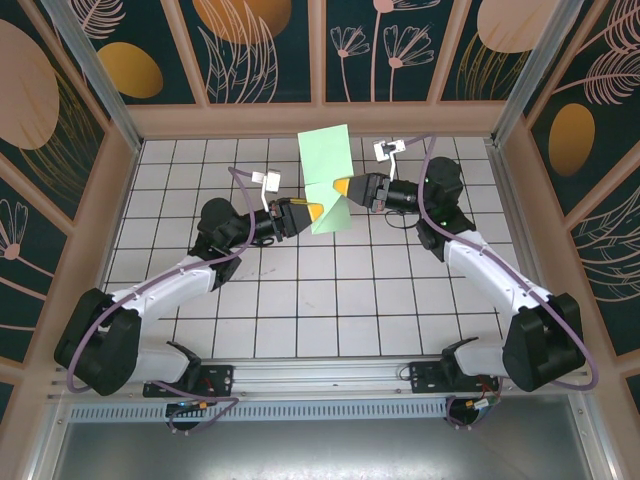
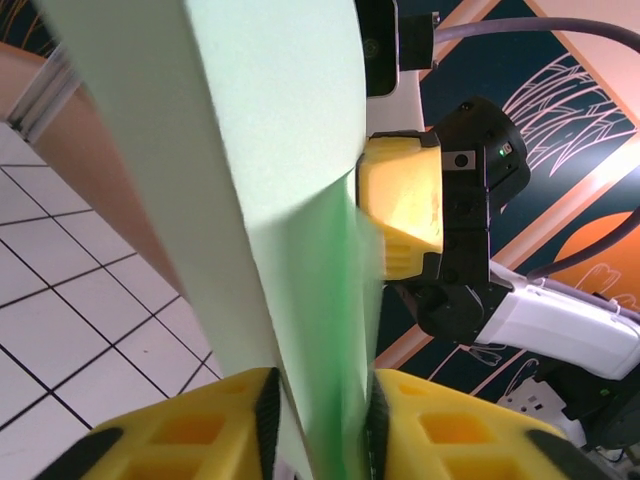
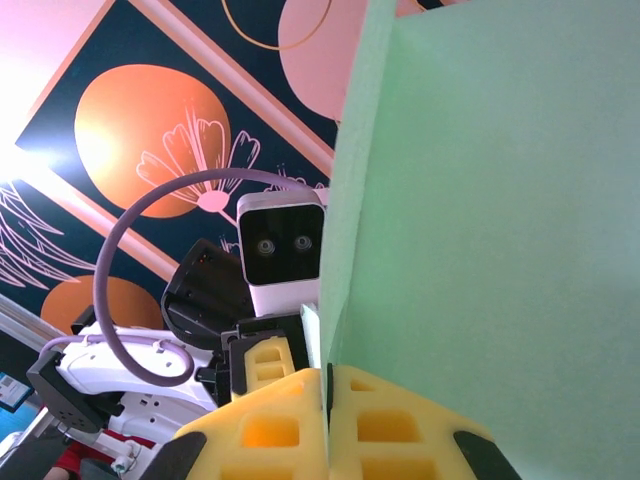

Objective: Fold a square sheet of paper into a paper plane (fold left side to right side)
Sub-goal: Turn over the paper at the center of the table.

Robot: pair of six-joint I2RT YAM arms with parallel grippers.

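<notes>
**Item:** square sheet of paper (image 1: 322, 155), pale green, unmarked, now doubled into a tall narrow panel.

**Location:** upper centre of the top external view, held up between the two grippers over the far part of the white tiled table (image 1: 300, 300). Its top end overlaps the wooden rail of the back wall.

**Orientation:** the long axis runs up and down the frame with a slight lean, the lower end sitting a little further right than the upper. The top edge is straight and square-cornered. In the left wrist view the paper (image 2: 280, 150) rises from bottom centre to the top of the frame, with a lengthwise fold dividing a pale face on the left from a shaded, deeper green face on the right. In the right wrist view the paper (image 3: 480, 200) fills the right half, with its folded edge running upward from the fingertips.

**Left gripper** (image 1: 317, 211): at the lower left edge of the panel. Its yellow jaws are drawn in to a narrow gap, closing on the paper, which is not yet pinched between the pads.

**Right gripper** (image 1: 340, 188): at the right edge, just above mid-height. Its jaws are pressed together on the paper's edge.

**Relation:** the two grippers face each other across the sheet, close together but not touching.
</notes>
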